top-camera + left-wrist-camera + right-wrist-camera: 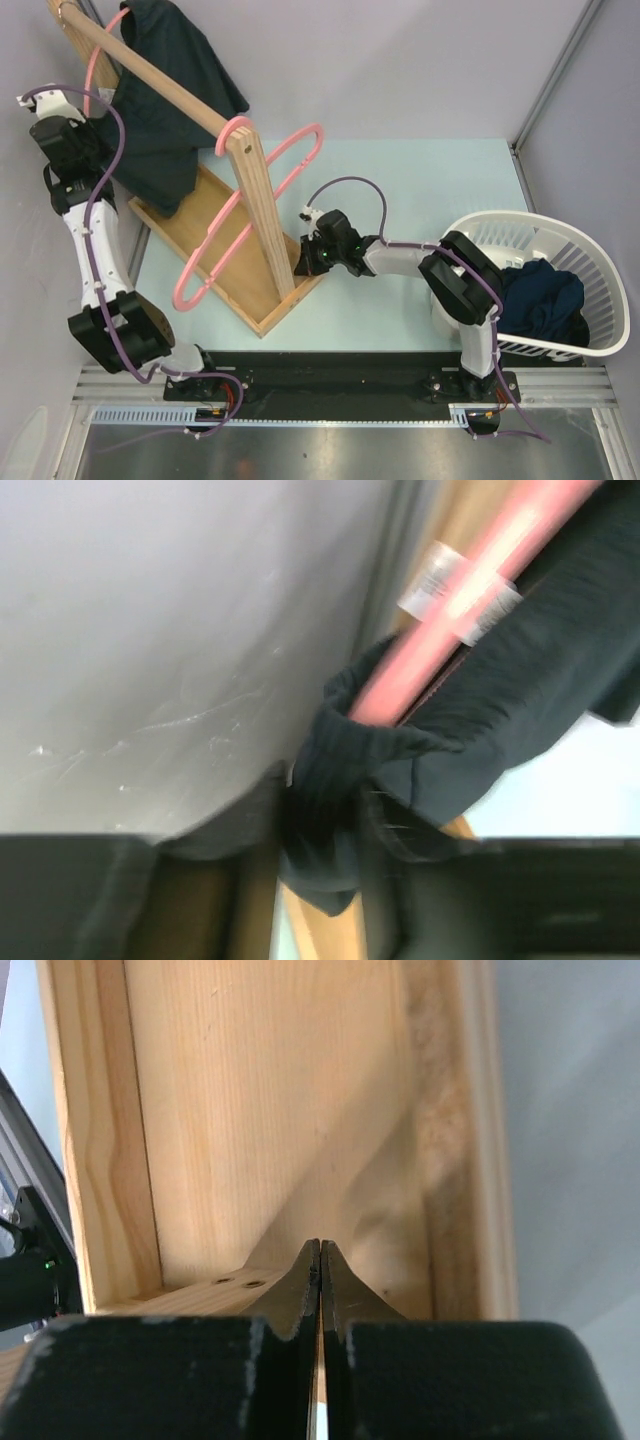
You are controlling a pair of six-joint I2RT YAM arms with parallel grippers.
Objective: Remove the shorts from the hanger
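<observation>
Nearest, at about 4 o'clock in the overhead view, the navy shorts (540,300) lie crumpled in the white basket (560,222), off any hanger and with no clear long axis. At centre, the right gripper (320,1250) has its jaws pressed fully together on nothing, tips against the foot of the wooden rack (262,200). Farther off, at about 10 o'clock, the dark green shorts (160,110) hang draped over a pink hanger (450,610) on the rack's rail. Their long axis seems to run from 12 to 6 o'clock, top edge at the rail and legs hanging toward the tray. The left gripper (320,855) has its jaws part-way in on either side of a bunched fold at the hanger's end. Blur hides whether they pinch it. The cloth looks light, limp and not slippery, so a thick bunched fold like this seems the best hold. It may drag along the hanger.
</observation>
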